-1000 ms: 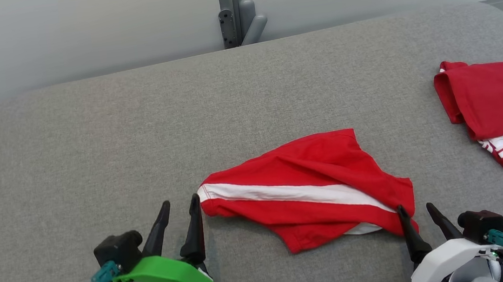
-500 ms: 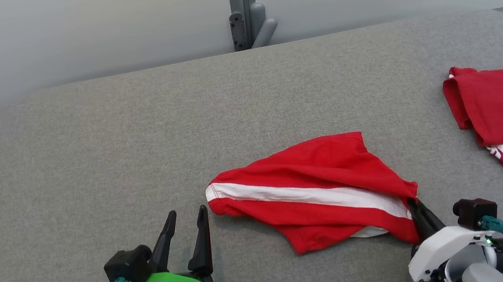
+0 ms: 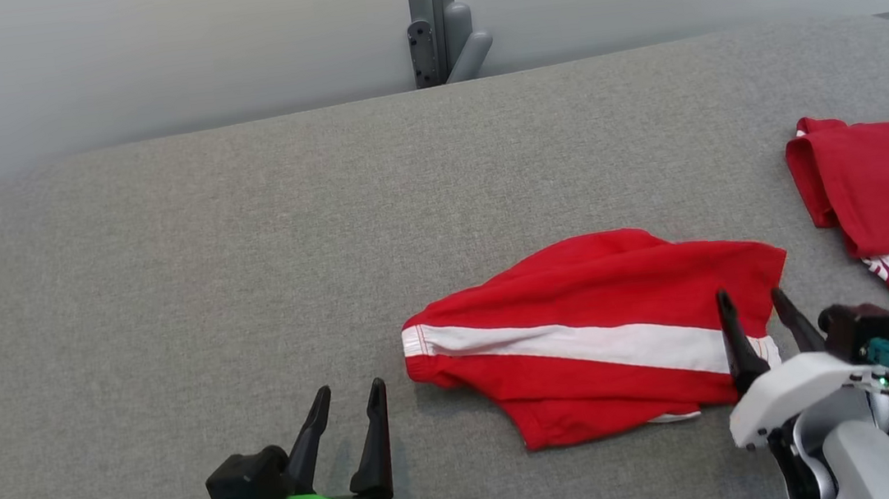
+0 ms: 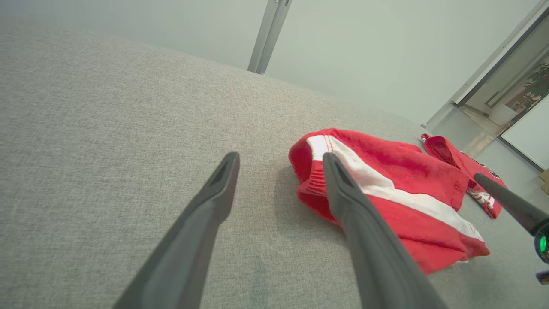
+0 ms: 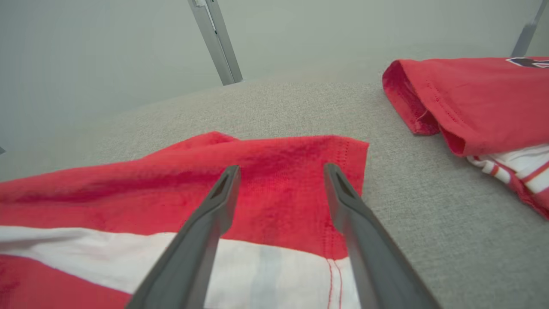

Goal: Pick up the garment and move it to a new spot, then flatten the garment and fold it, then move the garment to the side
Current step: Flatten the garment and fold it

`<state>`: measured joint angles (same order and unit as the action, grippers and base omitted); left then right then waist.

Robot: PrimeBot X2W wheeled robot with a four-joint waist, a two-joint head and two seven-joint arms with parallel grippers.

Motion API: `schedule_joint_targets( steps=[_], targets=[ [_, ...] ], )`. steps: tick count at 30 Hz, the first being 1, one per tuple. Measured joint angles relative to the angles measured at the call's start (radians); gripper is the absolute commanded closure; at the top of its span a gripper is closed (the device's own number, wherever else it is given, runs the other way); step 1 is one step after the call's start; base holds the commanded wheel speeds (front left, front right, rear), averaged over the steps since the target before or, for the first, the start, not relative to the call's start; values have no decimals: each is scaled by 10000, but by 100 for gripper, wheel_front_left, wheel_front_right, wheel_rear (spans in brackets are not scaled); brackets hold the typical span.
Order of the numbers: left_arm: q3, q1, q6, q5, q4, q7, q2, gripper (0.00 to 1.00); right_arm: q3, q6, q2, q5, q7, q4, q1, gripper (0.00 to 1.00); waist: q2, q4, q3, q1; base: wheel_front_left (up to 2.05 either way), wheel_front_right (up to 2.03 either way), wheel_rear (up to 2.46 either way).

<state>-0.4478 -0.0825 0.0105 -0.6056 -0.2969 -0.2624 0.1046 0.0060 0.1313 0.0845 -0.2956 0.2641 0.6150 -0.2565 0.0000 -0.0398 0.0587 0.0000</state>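
Now red garment on grey cushion; right pincer spread over edge.

The garment lies on the padded table, near and right of centre. A folded shirt lies apart, farther right.

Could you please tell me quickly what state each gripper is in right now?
Left gripper: open, holding nothing, beside the red shorts.
Right gripper: open, holding nothing, over a corner of the red shorts.
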Motion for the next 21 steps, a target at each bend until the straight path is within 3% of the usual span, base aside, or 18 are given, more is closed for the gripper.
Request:
schedule_joint_targets(
  steps=[6, 14, 15, 16, 19, 20, 21],
  targets=[
    [192, -1, 69, 161, -44, 2, -38, 0, -221, 0, -178, -75, 0, -33, 841, 0, 0, -53, 185, 0, 0, 0, 0],
    [226, -10, 167, 351, -190, 2, -144, 0, -589, 0, -267, -182, 0, 662, 761, 0, 0, -146, 274, 0, 0, 0, 0],
    [236, -13, 169, 359, -203, 0, -153, 0, -619, 0, -267, -251, 0, 763, 697, 5, 0, -142, 280, 0, 0, 0, 0],
    [247, -17, 169, 370, -215, 2, -165, 0, -614, 0, -268, -395, 0, 840, 631, 18, 0, -133, 287, 0, 0, 0, 0],
    [286, -21, 188, 412, -238, 2, -182, 0, -560, 0, -303, -556, 0, 995, 442, 65, 0, -104, 313, 0, 0, 0, 0],
    [291, -21, 207, 447, -253, 2, -186, 0, -560, 0, -305, -581, 0, 1037, 403, 89, 0, -91, 315, 0, 0, 0, 0],
    [301, -21, 209, 447, -272, 2, -196, 0, -568, 0, -309, -688, 0, 1085, 377, 100, 0, -78, 316, 0, 0, 0, 0]
  ],
)
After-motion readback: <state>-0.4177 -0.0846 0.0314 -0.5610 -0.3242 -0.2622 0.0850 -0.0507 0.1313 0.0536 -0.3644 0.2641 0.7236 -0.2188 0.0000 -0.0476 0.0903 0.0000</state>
